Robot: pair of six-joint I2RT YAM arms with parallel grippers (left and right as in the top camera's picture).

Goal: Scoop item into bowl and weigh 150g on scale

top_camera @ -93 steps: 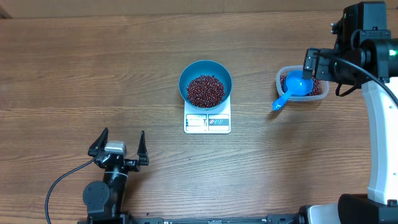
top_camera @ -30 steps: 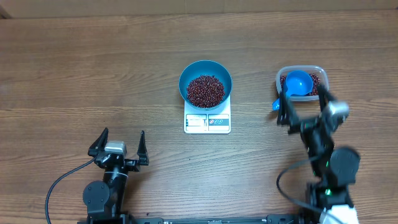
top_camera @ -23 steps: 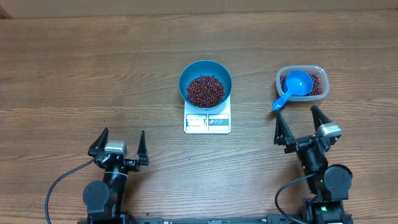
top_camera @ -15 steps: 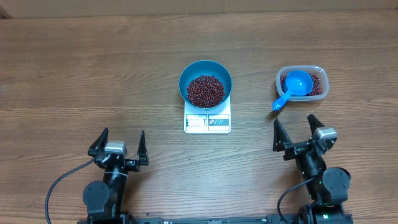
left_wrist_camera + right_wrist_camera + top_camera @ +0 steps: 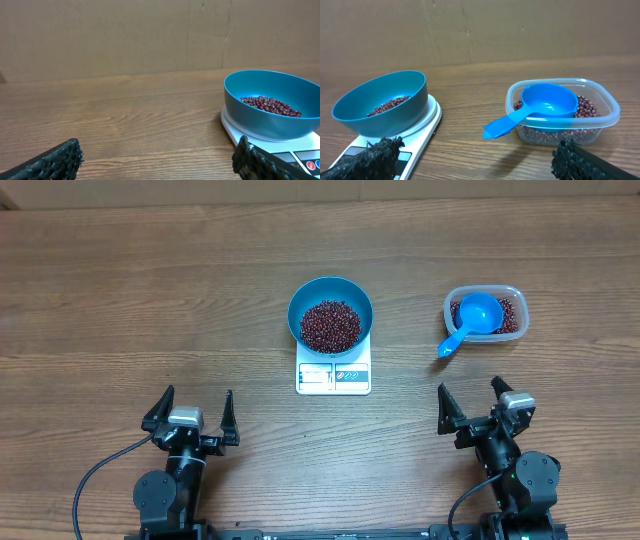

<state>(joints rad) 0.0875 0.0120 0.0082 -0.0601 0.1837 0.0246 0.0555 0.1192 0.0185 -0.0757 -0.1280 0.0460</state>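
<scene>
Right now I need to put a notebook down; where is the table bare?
The table is bare left of the bowl and scale, along the far edge, and between the left end effector and right end effector. Tighter: between scale and tub, where the scoop handle juts out.

Clear plastic tub [image 5: 522, 308] and blue scoop [image 5: 476, 317] out ahead of my right pincer [image 5: 469, 388].

From where I steer, the tub stands on the wooden table [image 5: 150, 300] ahead of that pincer and a little to its right, apart from it, with bare wood between. It is a rounded rectangle with see-through walls. The scoop lies inside it, cup facing up, and its handle crosses the near rim and juts out toward the pincer's left side. Beyond the tub, past the far edge of the table, I see a plain brown cardboard wall [image 5: 545, 25].
</scene>
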